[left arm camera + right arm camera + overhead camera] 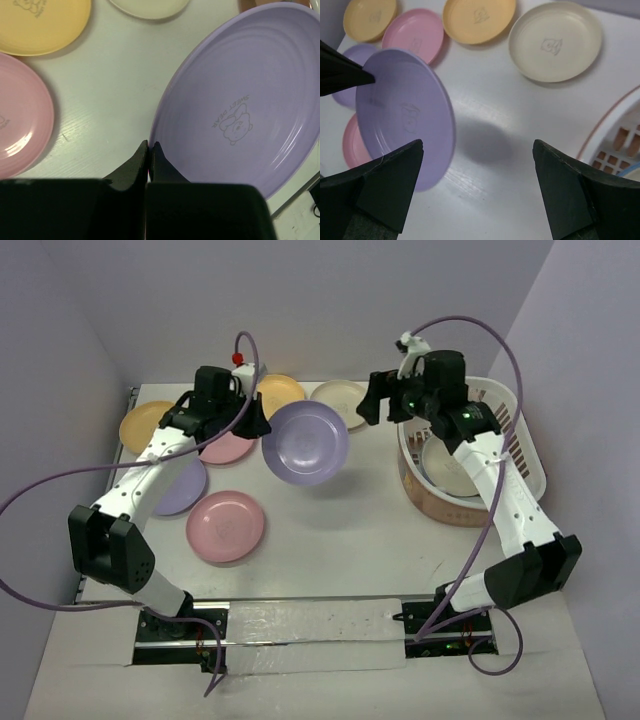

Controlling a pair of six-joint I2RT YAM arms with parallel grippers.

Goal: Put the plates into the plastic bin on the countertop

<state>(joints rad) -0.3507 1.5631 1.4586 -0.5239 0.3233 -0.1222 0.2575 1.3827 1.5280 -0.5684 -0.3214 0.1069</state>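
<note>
Gripping lavender plate (306,443) by rim w/ left hand (150,150), clamped tight on the edge. Carrying it tilted, mid-air above table (350,540), between both arms, well short of bin (528,465) at right. Waiting w/ right hand (477,185) spread wide, empty, facing plate from bin side; near, not touching.

Looks light & stiff, prob. thin plastic; smooth, so likely slippery in a narrow pinch. Hangs from one edge only, so could pivot or slide out if swung fast. Doesn't look fragile.

Best taken at rim, one side inside lip, other under, deep enough to stop twist. For a handover, take opposite rim, clear of left hand.

Elsewhere: pink plate (225,526), cream plate (338,398) + others flat on table; at least one more visible inside bin.
</note>
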